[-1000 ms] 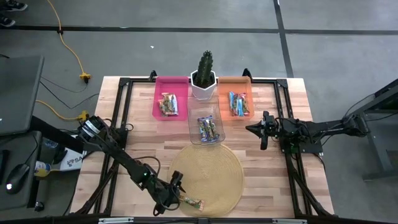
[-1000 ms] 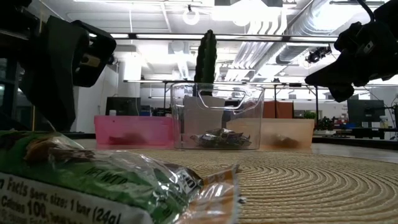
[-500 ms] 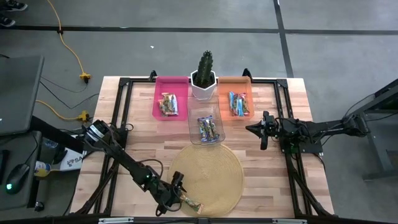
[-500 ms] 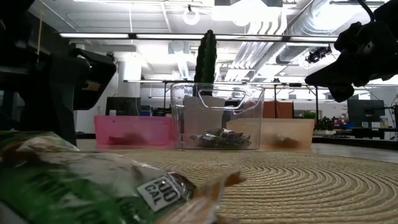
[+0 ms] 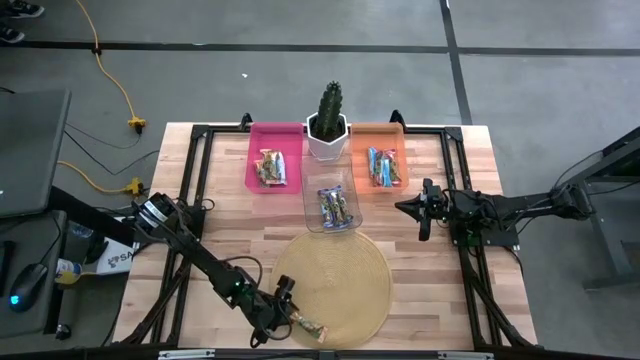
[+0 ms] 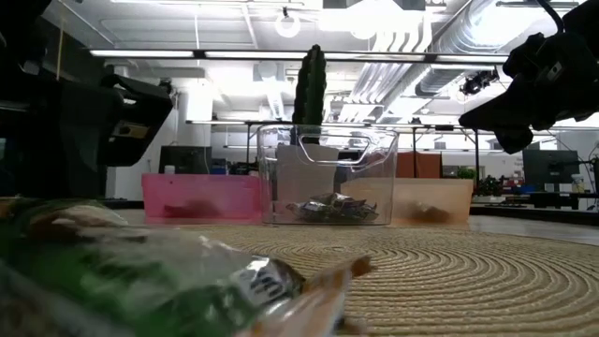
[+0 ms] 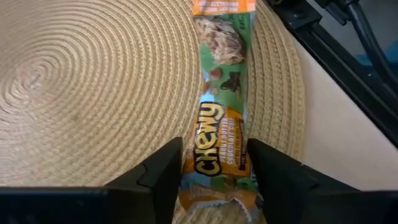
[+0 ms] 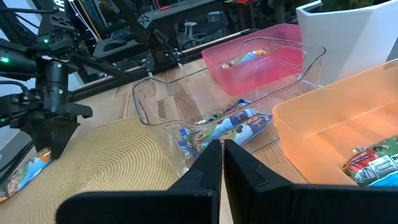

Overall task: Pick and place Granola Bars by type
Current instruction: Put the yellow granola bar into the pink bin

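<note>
The left gripper (image 7: pixel 211 165) is narrowing its jaws around the last granola bar (image 7: pixel 219 118) lying on the woven mat (image 5: pixel 345 275), starting the pick, while the right gripper (image 5: pixel 424 210) is waiting shut beside the orange bin (image 5: pixel 378 132).

Two dark jointed arms, black cabling, matte finish

3 bins: pink (image 5: pixel 274 160), clear (image 5: pixel 332 207), orange (image 5: pixel 381 160). 1 cactus (image 5: pixel 329 106). 1 woven mat (image 5: pixel 333 288). 1 Chewy granola bar (image 7: pixel 219 118) on mat; binned bars too small to count.
</note>
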### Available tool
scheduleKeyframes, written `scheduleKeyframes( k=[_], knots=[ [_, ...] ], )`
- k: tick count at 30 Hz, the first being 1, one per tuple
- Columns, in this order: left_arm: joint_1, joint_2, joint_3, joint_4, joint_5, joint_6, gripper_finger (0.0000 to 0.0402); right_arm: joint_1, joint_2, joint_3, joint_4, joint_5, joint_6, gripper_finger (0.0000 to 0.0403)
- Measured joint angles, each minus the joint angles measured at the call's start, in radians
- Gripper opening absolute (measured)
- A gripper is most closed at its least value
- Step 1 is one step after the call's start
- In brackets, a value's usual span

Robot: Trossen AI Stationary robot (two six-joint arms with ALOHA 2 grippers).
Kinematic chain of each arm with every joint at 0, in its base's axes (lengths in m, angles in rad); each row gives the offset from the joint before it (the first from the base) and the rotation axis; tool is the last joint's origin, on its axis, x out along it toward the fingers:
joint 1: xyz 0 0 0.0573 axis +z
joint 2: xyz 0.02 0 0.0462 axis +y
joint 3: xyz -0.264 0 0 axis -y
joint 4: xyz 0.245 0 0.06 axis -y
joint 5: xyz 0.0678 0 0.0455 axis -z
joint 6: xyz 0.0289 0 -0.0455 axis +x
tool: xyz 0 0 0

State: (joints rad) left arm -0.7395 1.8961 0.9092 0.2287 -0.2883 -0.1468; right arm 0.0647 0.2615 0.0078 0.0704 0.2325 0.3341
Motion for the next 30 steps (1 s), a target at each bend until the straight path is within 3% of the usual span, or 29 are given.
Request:
scheduleKeyframes(
  k=[10,24,30],
  knots=[
    [0.0,0.0,0.0,0.0,0.019,-0.065,0.0131,0.0,0.0,0.0,0.0,0.0,0.0,0.0],
    [0.0,-0.007,0.042,-0.019,-0.012,-0.069,0.0128,0.0,0.0,0.0,0.0,0.0,0.001,0.0],
    [0.0,-0.007,0.13,-0.109,-0.094,-0.027,0.0128,0.0,0.0,0.0,0.0,0.0,0.0,0.0]
  ],
)
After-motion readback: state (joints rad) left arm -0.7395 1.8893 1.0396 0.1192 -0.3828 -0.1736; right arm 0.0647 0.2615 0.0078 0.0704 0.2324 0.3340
